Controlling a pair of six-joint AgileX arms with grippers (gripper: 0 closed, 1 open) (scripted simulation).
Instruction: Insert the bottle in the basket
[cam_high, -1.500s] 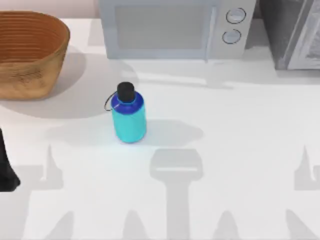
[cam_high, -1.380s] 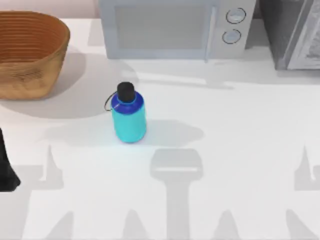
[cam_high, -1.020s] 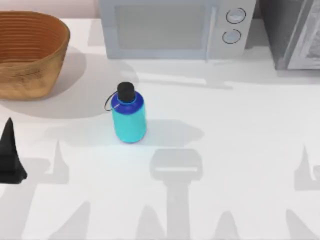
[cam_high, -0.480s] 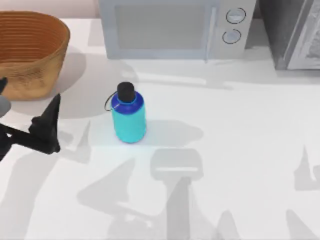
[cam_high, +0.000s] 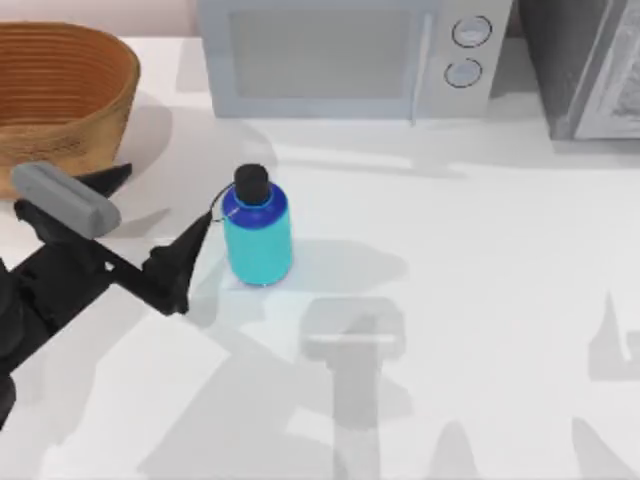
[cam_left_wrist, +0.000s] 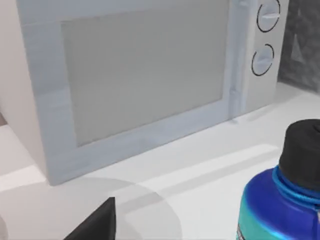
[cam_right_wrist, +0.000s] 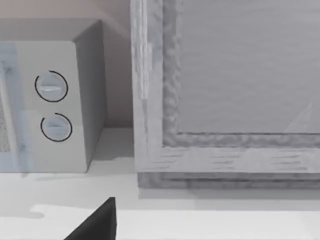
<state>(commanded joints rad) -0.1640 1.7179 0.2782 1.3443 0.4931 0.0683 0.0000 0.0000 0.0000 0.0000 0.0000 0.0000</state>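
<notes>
The bottle (cam_high: 258, 232) stands upright on the table (cam_high: 480, 300), a bit left of the middle. Its black cap (cam_high: 251, 184) is on top and a thin strap (cam_high: 216, 208) loops out at the neck. The basket (cam_high: 62, 105) sits at the far left corner, well apart from the bottle. A microwave (cam_high: 345, 55) stands behind the bottle, at the back of the table.

The left hand (cam_high: 155, 222) comes in from the left side, just beside the bottle. Its two fingers are spread wide and hold nothing. One finger (cam_high: 182, 262) points at the bottle's near side and its tip is very close to it. The other finger (cam_high: 110, 178) sits farther back, nearer the basket. In the left wrist view the bottle's cap and blue shoulder are at one edge, so the hand is not lined up with it yet. The right hand's finger (cam_right_wrist: 95, 222) shows in the right wrist view, away from the bottle; I cannot tell if that hand is spread or closed.

The step now is to get hold of the bottle. To do it well, the left hand should turn so the bottle sits between both fingers, not beside one. It should go slow, because a bump from the near finger could tip the bottle over. The squeeze should be on the round body, under the shoulder, not on the strap. Then lift straight up before going to the basket.
</notes>
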